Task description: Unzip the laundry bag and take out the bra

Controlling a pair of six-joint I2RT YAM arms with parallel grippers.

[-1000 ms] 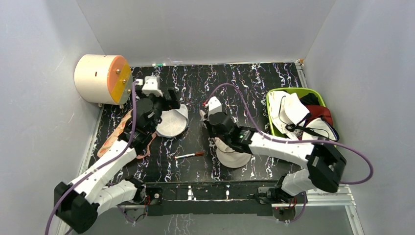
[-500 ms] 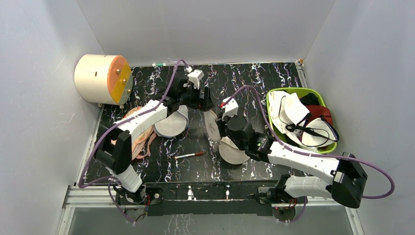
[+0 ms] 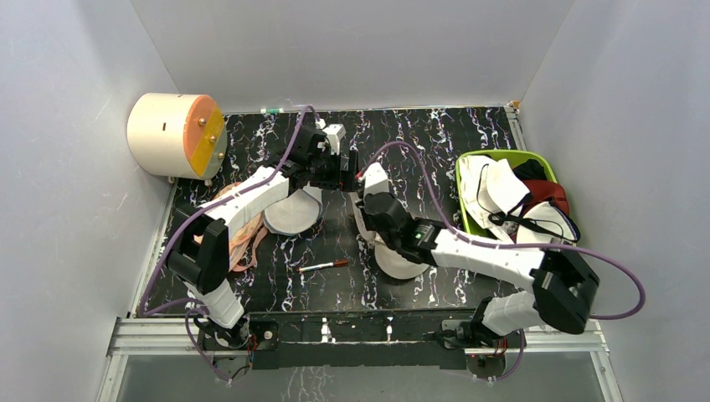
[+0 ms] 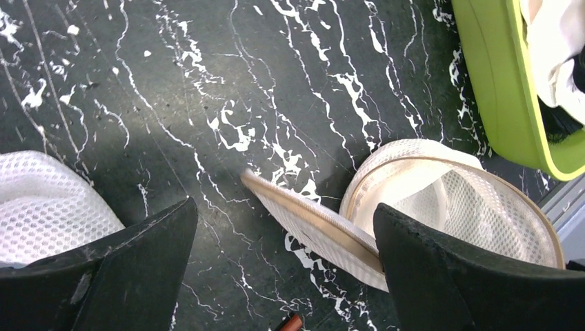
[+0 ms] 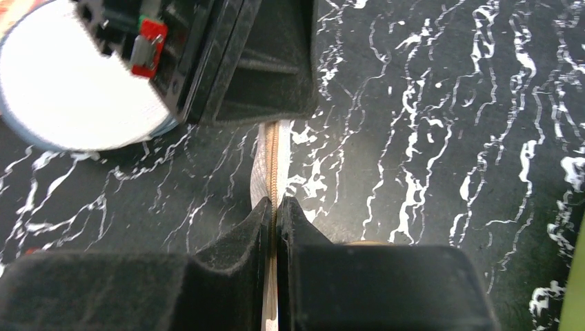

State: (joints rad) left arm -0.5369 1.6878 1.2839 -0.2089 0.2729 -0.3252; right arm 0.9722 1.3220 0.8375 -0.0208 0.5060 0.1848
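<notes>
Our right fingers (image 5: 231, 255) are clamping the laundry bag's (image 4: 448, 200) zip rim, holding its flap up off the counter (image 4: 207, 69), likely so our spread, empty left fingers (image 4: 131, 255) can reach inside.

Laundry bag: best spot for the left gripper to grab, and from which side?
On the laundry bag, probably the lifted flap's tan zip edge, from above, beyond where the shut right gripper holds it: a thin raised strip that would fit the open left gripper.
</notes>
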